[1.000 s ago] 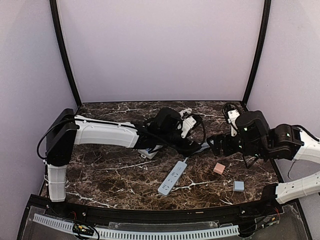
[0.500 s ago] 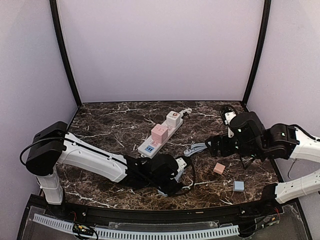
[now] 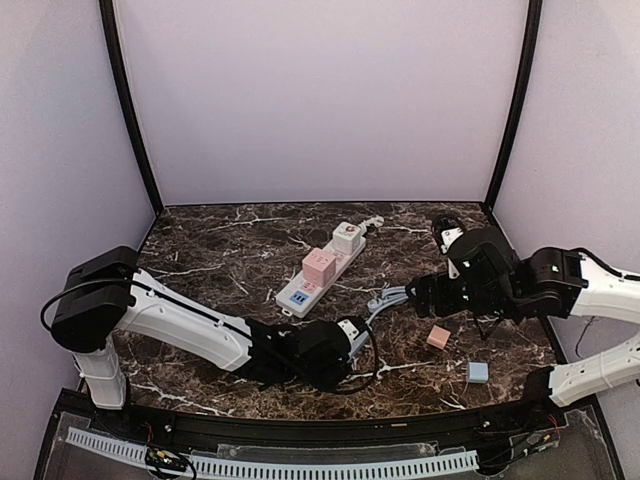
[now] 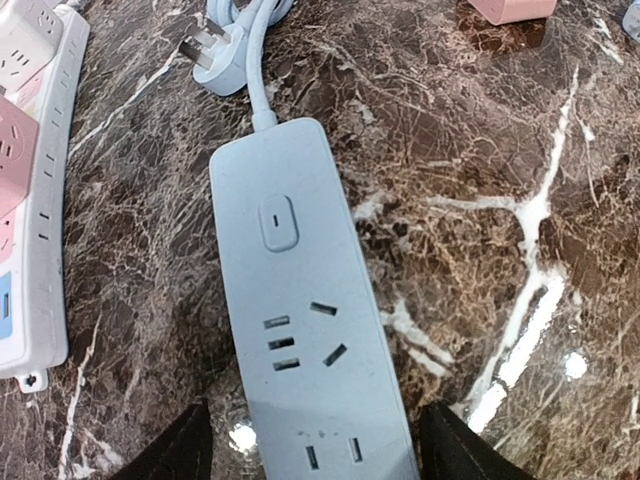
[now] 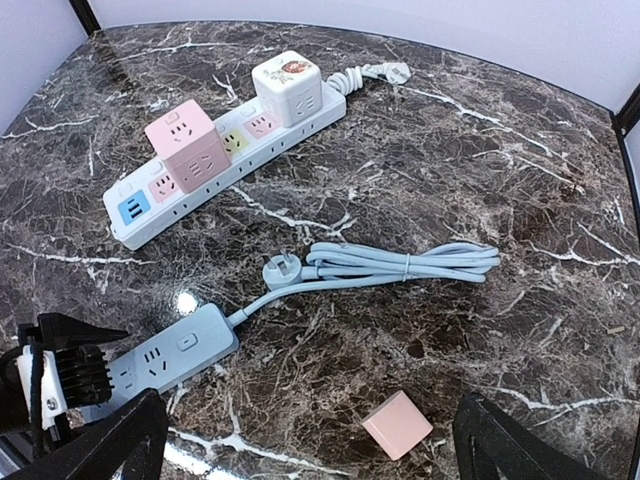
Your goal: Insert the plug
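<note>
A second ago your left arm lay stretched across the back of the bench (image 5: pixel 480 150), over the white power strip (image 5: pixel 250 158). It had since swung down to the near edge, leaving that strip in plain sight. The left gripper (image 4: pixel 320 445) sat low over the pale blue power strip (image 4: pixel 300 330), and its fingers had drawn inward. They stood apart astride the strip's near end, with a sliver of bench showing on one side, so nothing was clamped.

The plug (image 5: pixel 278 270) lay flat on the bench at the end of the pale blue cable. It was just beyond the blue strip's far end, beside its bundled cord, and clear of the white strip.

Your right gripper (image 5: pixel 305 430) had eased a little nearer that plug. It hovered over the bench, spread wide and holding nothing.

I judged that you were pinning the blue strip before the right arm took the plug. The plug was untouched, so insertion had not begun.
</note>
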Available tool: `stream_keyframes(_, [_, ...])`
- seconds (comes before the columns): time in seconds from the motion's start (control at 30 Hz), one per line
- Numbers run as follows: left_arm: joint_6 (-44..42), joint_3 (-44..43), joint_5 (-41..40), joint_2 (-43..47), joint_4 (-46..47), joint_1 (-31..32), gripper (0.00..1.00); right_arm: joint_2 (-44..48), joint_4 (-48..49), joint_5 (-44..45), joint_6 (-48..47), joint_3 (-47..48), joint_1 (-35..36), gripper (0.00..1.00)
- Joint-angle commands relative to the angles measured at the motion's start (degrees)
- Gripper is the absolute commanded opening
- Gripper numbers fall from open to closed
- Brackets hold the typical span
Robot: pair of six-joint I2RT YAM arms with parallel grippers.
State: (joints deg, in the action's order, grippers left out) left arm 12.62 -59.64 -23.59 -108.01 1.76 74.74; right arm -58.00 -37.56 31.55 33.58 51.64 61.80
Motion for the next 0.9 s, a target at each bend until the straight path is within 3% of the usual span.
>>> stream_keyframes(0.0, [-1.1, 1.4, -4.8, 0.4, -4.5, -0.9, 0.7, -2.5, 0.1, -1.7, 1.0, -0.9, -0.4, 0.99])
stream_keyframes(0.37, [-0.5, 4.3, -4.7, 3.1, -4.6, -4.6, 0.69, -10.6, -3.6, -5.4, -0.5, 0.9, -0.6, 0.99])
stream_keyframes(0.63, [-0.6, 7.7, 1.3, 10.1, -2.9, -4.6, 0.84, -10.4, -1.9, -6.1, 1.4, 0.1, -6.9, 0.99])
stream_keyframes(0.87, [-0.9, 9.4, 1.2, 14.4, -2.5, -4.6, 0.86, -10.5, -8.3, -8.3, 14.3, 0.7, -10.7, 0.99])
